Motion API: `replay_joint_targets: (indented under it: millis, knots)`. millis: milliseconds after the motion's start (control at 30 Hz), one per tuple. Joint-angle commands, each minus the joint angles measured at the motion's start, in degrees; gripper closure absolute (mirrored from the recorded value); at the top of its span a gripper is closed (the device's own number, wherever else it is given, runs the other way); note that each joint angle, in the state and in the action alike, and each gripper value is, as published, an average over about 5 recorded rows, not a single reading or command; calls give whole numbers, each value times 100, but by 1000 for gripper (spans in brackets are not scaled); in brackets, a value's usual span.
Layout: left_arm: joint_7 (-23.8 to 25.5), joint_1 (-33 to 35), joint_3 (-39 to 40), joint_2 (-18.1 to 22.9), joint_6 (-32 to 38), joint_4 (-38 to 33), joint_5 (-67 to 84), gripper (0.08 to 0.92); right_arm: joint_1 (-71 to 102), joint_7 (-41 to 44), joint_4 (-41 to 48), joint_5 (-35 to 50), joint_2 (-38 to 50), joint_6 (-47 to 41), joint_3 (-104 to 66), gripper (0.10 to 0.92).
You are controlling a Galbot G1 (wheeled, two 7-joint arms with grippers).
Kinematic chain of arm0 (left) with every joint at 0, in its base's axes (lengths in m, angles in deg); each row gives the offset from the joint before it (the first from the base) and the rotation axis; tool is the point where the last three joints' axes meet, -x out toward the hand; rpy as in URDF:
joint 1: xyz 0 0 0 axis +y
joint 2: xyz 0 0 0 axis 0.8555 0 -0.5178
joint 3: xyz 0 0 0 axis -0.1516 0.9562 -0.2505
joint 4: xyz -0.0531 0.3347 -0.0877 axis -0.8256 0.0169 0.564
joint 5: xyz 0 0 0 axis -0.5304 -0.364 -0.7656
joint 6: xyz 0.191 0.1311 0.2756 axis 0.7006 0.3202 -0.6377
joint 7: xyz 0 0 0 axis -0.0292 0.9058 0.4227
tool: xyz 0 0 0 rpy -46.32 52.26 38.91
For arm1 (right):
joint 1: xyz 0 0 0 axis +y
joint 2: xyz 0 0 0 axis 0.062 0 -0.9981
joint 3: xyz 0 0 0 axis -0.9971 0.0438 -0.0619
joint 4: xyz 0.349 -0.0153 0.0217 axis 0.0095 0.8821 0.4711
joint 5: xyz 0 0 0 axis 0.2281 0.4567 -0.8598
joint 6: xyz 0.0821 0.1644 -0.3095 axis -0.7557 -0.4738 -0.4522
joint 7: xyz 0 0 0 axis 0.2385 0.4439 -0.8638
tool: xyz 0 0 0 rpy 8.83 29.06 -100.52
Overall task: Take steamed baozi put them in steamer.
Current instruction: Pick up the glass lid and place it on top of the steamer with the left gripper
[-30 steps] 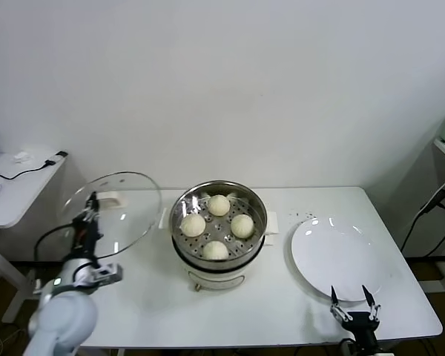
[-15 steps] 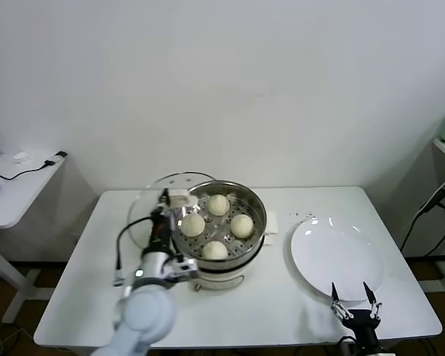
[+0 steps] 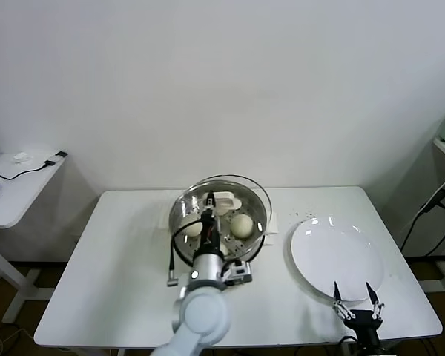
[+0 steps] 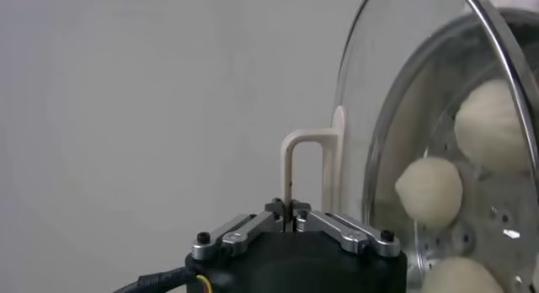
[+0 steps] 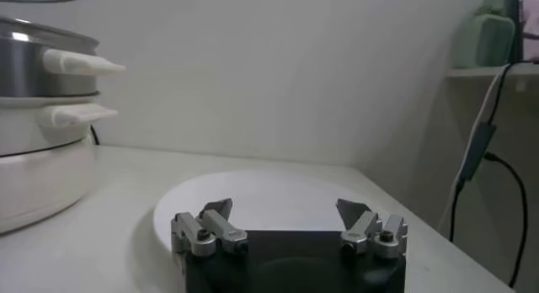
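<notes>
The steamer (image 3: 187, 256) stands mid-table on its cream base, and the steamed baozi (image 3: 242, 225) lie on its perforated tray; two show in the head view, the rest sit behind my left arm. The left gripper (image 3: 210, 198) is shut on the cream handle (image 4: 301, 156) of the glass lid (image 3: 246, 187), holding the lid tilted just over the pot's mouth. Through the glass the left wrist view shows three baozi (image 4: 430, 190). Low at the table's front right, my right gripper (image 3: 354, 297) stands open with nothing in it, close to the white plate (image 5: 261, 194).
The flat white plate (image 3: 334, 256) lies right of the steamer with nothing on it. A side table (image 3: 15, 185) with cables stands at the far left. A cable (image 3: 430, 208) hangs down at the right edge.
My left arm has swung the glass lid from the table's left side rightward until it sits over the steamer. The right gripper has stayed put.
</notes>
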Motion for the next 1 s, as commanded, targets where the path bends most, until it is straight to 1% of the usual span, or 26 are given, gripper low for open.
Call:
replay_joint_targets:
  millis: [33,533,1000]
  knots:
    - [-62,-115,216,467,-91,517,-401,868,2,-28,55,1,-6,74,-12,203]
    - [-183,-84,-43,206,7,827,-486,868,10,-48,-53,4,-16,71,-41,203]
    - [-184,-69,-146,207,49,949,-554,868,31,-8,-97,-13,-22,117,-45,203]
